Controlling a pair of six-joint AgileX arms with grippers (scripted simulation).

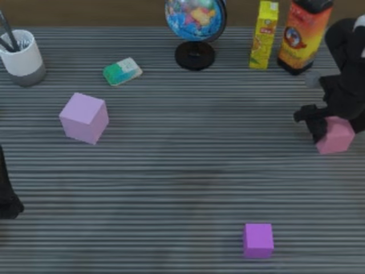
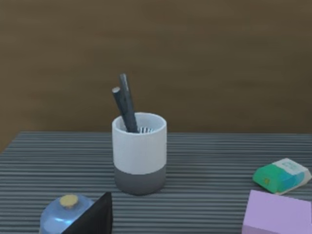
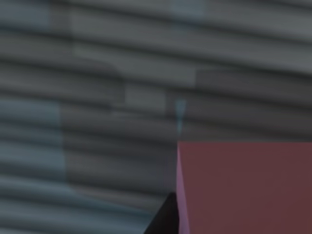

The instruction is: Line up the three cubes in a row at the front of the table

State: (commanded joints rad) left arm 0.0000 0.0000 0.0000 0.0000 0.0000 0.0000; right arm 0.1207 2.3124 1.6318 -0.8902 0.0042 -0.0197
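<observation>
Grey and dark fine stripes run across the wide flat worktop (image 1: 182, 171), with a brown strip along its far edge. On the left half sits the large pale lilac matte cube (image 1: 84, 118), turned slightly askew, well apart from the others. The small vivid purple matte cube (image 1: 258, 240) rests near the front edge, right of centre. The medium pink matte cube (image 1: 335, 135) lies close to the right edge, and the right arm's black pincer (image 1: 322, 127) is down at it, its dark fingers touching the cube's left and upper sides. Whether that pincer is pinching the cube or only spread around it cannot be told; the right wrist view shows the pink cube (image 3: 243, 187) filling one corner above the stripes, with a dark finger tip beside it.

The left arm is parked at the left edge of the worktop, its pincer (image 1: 8, 202) only partly in view, and its state cannot be told.

Along the back stand a white and grey pen cup (image 1: 21, 57) with dark pens, a green-and-white eraser-like block (image 1: 122, 71), a small globe on a black stand (image 1: 195, 25), a yellow carton (image 1: 264, 34) and a dark bottle with an orange label (image 1: 302, 35). The left wrist view also shows a blue domed bell with a gold knob (image 2: 66, 214) near the cup.
</observation>
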